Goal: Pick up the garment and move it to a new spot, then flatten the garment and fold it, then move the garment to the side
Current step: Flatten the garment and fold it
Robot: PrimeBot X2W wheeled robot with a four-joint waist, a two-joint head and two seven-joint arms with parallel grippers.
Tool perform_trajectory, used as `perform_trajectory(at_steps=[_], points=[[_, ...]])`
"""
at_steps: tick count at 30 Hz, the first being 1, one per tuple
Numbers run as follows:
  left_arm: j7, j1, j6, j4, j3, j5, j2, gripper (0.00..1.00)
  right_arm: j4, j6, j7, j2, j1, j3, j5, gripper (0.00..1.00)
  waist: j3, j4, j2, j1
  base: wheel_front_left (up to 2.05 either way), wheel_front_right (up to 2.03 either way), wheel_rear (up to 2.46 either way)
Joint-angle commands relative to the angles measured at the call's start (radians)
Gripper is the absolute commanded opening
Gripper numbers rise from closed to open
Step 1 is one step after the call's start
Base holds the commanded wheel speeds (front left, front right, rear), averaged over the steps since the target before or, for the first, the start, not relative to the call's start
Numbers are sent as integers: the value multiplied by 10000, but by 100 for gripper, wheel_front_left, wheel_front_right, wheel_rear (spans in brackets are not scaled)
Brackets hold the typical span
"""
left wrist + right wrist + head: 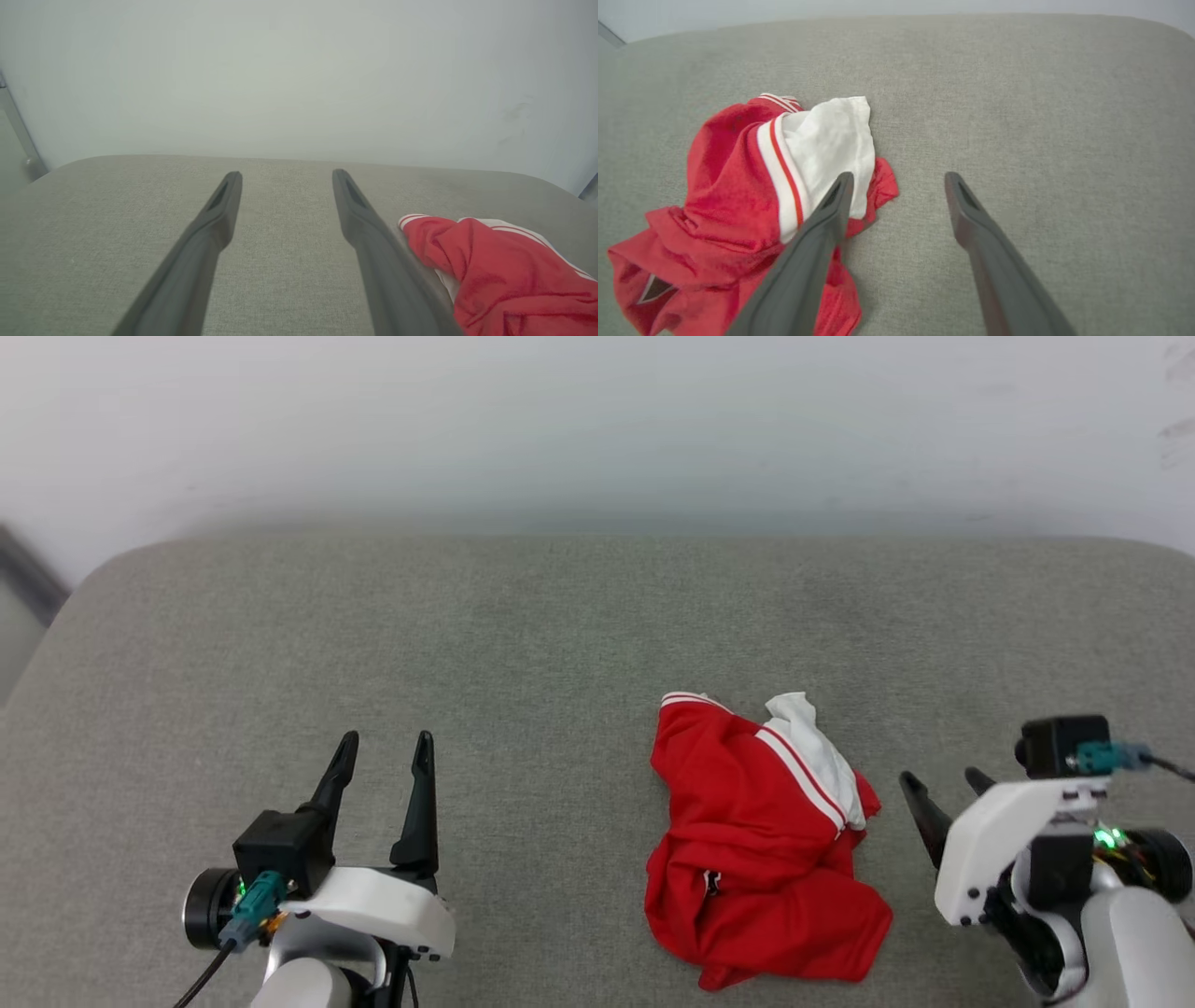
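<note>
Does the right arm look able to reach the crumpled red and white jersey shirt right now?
Probably yes: the right tool stands open just beside the crumpled red and white jersey shirt on the grey fabric surface, nothing between them.

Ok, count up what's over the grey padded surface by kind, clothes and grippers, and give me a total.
garment: 1
grippers: 2 (left gripper, right gripper, both open)
total: 3
</note>
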Motion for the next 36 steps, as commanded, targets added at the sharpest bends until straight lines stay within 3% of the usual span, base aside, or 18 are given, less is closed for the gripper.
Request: perform_trajectory(at_steps=[1, 8, 15, 16, 17, 18, 28, 32, 36], points=[[-65, -260, -67, 30, -56, 92, -42, 100, 121, -3, 757, -261, -629, 519, 333, 100, 385, 364, 0, -1, 0, 0, 0], [-184, -872, -242, 275, -316, 252, -239, 100, 849, -2, 2745, -1203, -2103, 2189, 1285, 100, 974, 991, 0, -1, 0, 0, 0], [-261, -1138, -293, 530, -415, 329, -414, 100, 1738, -3, 3459, -1622, -2564, 3081, 1998, 100, 1160, 1267, 0, -1, 0, 0, 0], [-283, -1160, -300, 558, -398, 309, -434, 100, 1818, -3, 3482, -1696, -2634, 3193, 2028, 54, 1165, 1278, 0, -1, 0, 0, 0], [-285, -1180, -307, 586, -388, 300, -446, 100, 1887, -3, 3493, -1739, -2688, 3266, 2121, 22, 1166, 1284, 0, -1, 0, 0, 0], [-305, -1182, -312, 623, -381, 294, -455, 100, 1920, -3, 3472, -1762, -2722, 3325, 2197, 0, 1153, 1280, 0, -1, 0, 0, 0], [-366, -839, -236, 707, -164, 249, -392, 100, 508, -3, 2768, -2585, -3340, 3615, 1646, 0, 834, 593, 0, -1, 0, 0, 0], [-383, -689, -158, 631, -85, 257, -368, 100, -492, -3, 2679, -2949, -2969, 2712, 1122, 0, 755, 180, 0, -1, 0, 0, 0], [-392, -537, -107, 578, 0, 170, -297, 100, -1290, -3, 2809, -2848, -1945, 1351, 859, 0, 678, -173, 0, -1, 0, 0, 0]])
